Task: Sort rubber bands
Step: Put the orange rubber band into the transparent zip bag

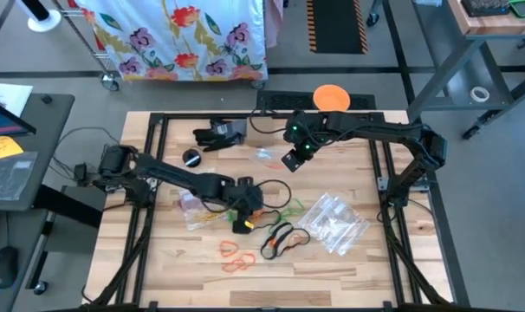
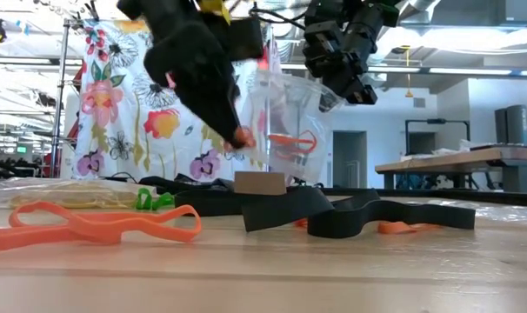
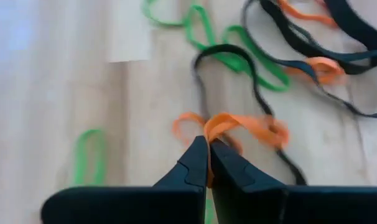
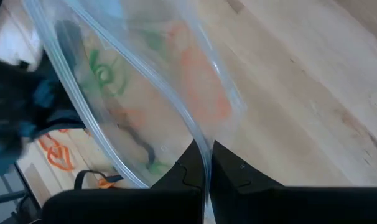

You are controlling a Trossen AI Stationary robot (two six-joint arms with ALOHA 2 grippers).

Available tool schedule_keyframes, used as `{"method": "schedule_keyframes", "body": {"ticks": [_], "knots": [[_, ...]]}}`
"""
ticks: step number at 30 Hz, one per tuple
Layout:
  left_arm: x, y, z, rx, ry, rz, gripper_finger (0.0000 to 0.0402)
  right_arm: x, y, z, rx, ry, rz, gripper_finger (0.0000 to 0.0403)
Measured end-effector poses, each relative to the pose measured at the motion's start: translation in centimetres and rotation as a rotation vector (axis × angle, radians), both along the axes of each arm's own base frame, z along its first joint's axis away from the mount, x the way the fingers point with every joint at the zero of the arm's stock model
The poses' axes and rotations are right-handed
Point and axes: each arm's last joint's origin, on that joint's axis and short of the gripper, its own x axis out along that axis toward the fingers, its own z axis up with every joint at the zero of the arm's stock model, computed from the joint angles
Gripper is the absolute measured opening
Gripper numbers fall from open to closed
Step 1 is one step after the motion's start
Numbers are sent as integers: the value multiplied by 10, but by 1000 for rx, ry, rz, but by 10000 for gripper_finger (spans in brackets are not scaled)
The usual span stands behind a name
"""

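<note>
Wooden slats of the table (image 1: pixel 349 269) carry loose rubber bands (image 1: pixel 280 236) near the middle, with orange ones nearer the front edge. Above them, the left gripper (image 3: pixel 208 146) has its fingers pinched tight on an orange band (image 3: pixel 238 123), seemingly to lift it clear of the tangled black and green loops. Farther back, the right gripper (image 4: pixel 204 163) is clamped on the rim of a clear bag (image 4: pixel 145 81), holding it raised, probably as the receptacle.

The table (image 1: pixel 349 269) is pale planked wood, smooth and matt. Rubber bands (image 3: pixel 251 127) look dull and flat (thin rubber), while the bag (image 4: pixel 114 81) is clear, glossy, crinkled plastic.
</note>
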Motion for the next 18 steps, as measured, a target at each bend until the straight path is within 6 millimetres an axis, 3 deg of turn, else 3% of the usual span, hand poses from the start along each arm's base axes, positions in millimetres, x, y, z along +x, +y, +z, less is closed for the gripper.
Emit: {"method": "schedule_keyframes", "body": {"ticks": [9, 13, 18], "knots": [[-17, -24, 48, 244, -216, 19, 1, 4, 12, -1, -31, 18, 10, 5], [-13, -33, 61, 356, -341, 5, 1, 10, 21, -2, -78, 16, -28, 5], [-8, -29, 69, 477, -433, 75, 0, 18, 36, -6, -87, 4, 34, 5]]}}
